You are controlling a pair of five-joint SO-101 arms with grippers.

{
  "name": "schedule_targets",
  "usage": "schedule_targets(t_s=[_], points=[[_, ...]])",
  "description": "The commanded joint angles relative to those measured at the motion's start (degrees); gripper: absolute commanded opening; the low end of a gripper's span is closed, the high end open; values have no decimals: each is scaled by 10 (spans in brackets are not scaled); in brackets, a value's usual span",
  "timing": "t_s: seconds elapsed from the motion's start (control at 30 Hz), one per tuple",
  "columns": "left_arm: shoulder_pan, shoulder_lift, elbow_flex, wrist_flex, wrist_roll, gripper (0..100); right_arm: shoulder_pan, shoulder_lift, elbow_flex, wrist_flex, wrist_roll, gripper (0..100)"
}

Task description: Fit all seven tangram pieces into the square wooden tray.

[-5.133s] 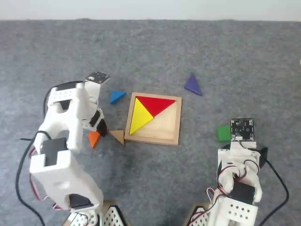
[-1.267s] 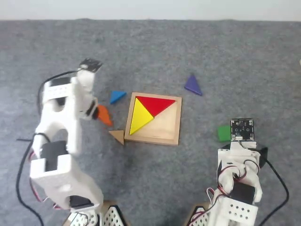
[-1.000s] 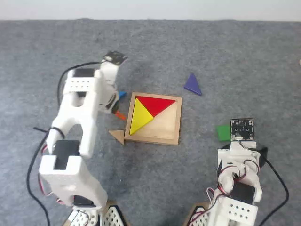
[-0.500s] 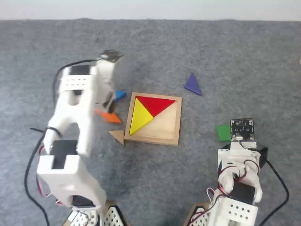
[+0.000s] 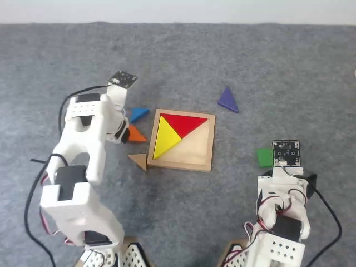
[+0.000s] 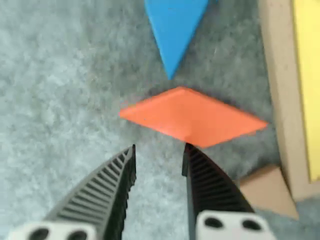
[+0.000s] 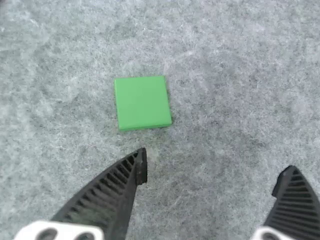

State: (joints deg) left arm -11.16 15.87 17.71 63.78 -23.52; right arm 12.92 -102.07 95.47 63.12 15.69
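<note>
The orange parallelogram point(image 6: 192, 117) lies flat just beyond the narrowly parted, empty left jaws, near the tray point(image 6: 274, 75); they should be widened and centred across its short width before closing.

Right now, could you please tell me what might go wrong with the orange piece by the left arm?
The orange piece lies flat on the carpet just ahead of the left arm's fingers, which stand narrowly apart; a grasp may slip or push it away. The blue triangle and the brown triangle lie close by, so a nudge could shift them against the tray.
</note>
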Motion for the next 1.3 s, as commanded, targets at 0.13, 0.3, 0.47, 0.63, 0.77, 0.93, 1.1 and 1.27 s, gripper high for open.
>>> schedule_targets(t_s=[0.13, 0.3, 0.47, 0.63, 0.77, 0.93, 1.1, 1.27], points=[[19, 108, -162, 11, 20, 160, 7, -3, 11, 1, 6, 391], [32, 165, -293, 66, 47, 160, 7, -3, 11, 1, 6, 391], [66, 172, -368, 114, 48, 160, 7, -3, 11, 1, 6, 391], [111, 173, -371, 122, 67, 160, 7, -3, 11, 1, 6, 391], [85, 173, -366, 121, 69, 160, 7, -3, 11, 1, 6, 391], [16, 176, -363, 123, 63, 160, 7, -3, 11, 1, 6, 391], [11, 225, -360, 122, 44, 160, 7, -3, 11, 1, 6, 391], [41, 253, -367, 129, 44, 160, 7, -3, 11, 1, 6, 391]])
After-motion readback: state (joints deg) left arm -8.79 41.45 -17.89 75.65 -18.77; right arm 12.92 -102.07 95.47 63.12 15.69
